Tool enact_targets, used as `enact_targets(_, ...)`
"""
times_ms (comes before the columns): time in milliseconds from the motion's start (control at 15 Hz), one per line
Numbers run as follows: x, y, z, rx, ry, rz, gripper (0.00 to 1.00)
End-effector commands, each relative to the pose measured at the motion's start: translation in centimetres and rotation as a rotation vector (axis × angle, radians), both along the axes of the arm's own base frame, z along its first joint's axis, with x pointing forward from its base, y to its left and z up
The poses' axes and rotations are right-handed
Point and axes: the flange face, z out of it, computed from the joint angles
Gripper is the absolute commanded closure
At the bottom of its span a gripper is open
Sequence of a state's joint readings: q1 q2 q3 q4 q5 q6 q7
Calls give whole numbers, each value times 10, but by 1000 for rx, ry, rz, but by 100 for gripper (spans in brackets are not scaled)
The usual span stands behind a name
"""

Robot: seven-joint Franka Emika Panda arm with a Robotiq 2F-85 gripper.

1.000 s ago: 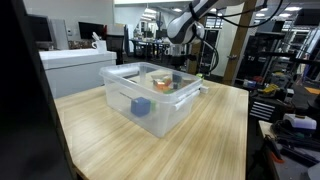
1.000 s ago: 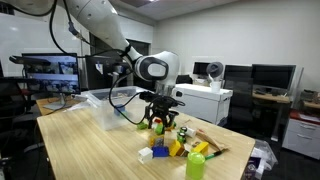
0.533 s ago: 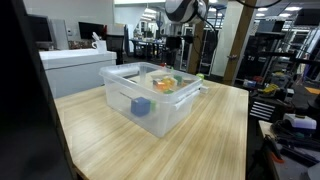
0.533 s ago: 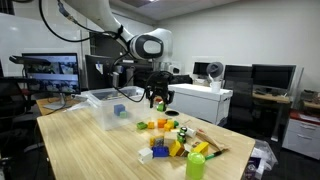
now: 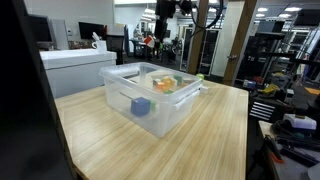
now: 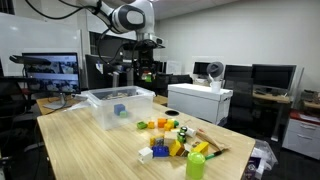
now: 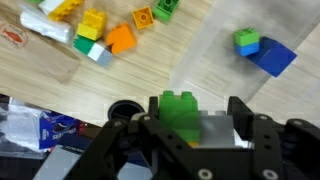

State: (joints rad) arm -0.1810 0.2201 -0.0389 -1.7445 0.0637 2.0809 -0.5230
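- Green block (image 7: 181, 110) is pinched between the fingers of my gripper (image 7: 195, 128), off the surface.
- Gripper hangs high over the wooden surface (image 6: 90, 150), near the clear bin (image 6: 103, 96).
- Bin holds a blue block (image 7: 271, 58) and a green-on-blue piece (image 7: 246, 42).
- Loose blocks, including an orange block (image 7: 121, 39), lie on the surface beside the bin.

White arm (image 6: 112, 10), black jaws

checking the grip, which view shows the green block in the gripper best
The wrist view: the green block fills the middle, clamped in the gripper. In both exterior views the gripper hangs high and far off, and the block looks small.
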Motion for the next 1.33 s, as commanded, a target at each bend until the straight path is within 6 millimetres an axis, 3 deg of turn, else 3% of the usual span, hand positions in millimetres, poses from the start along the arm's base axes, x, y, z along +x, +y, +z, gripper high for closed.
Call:
enact_targets(0, -26, 66, 8, 2, 36, 72, 55)
enact_targets(200, -44, 97, -19, 6, 130, 81, 55)
enact_targets(333, -53, 99, -38, 5, 184, 67, 55)
enact_targets(400, -55, 97, -43, 11, 187, 58, 8)
enact_targets(533, -53, 92, -43, 47, 187, 43, 1)
enact_targets(733, -47, 79, -26, 97, 141, -2, 0)
enact_targets(1000, -39, 21, -2, 140, 66, -125, 0)
enact_targets(1267, -42, -59, 1, 127, 25, -296, 0)
